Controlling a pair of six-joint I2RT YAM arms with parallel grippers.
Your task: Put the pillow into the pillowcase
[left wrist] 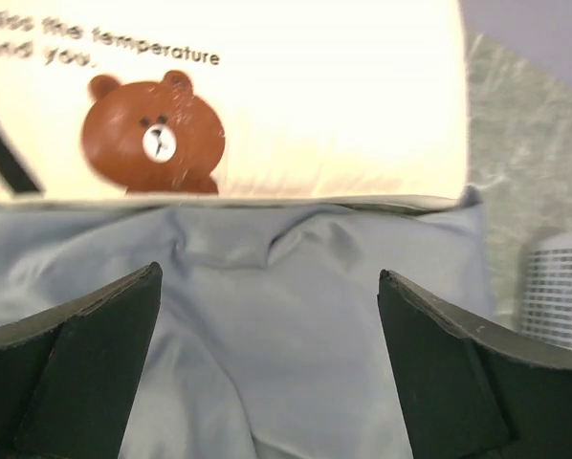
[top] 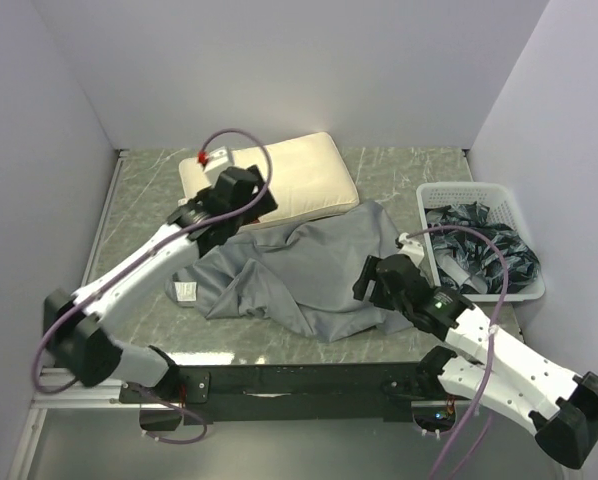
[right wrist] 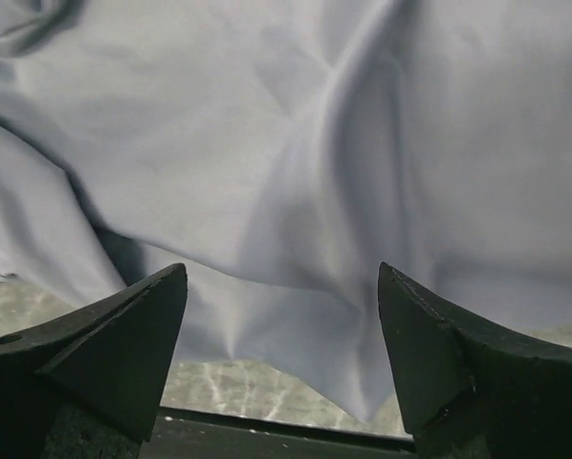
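Note:
The cream pillow [top: 279,180] lies at the back of the table, its bear-face end [left wrist: 152,134] toward my left gripper. The grey pillowcase [top: 299,270] is crumpled in front of it, its far edge lapping the pillow's near side, and a small white tag [top: 186,291] shows at its left. My left gripper [top: 229,200] hovers over the pillowcase's far-left edge beside the pillow, open, with only grey cloth [left wrist: 286,363] below the fingers. My right gripper [top: 374,280] stands open over the pillowcase's near-right corner [right wrist: 296,191], holding nothing.
A white slatted basket [top: 434,195] with dark patterned cloth inside stands at the right edge. White walls enclose the table on three sides. A black rail [top: 299,380] runs along the near edge, close under the right gripper.

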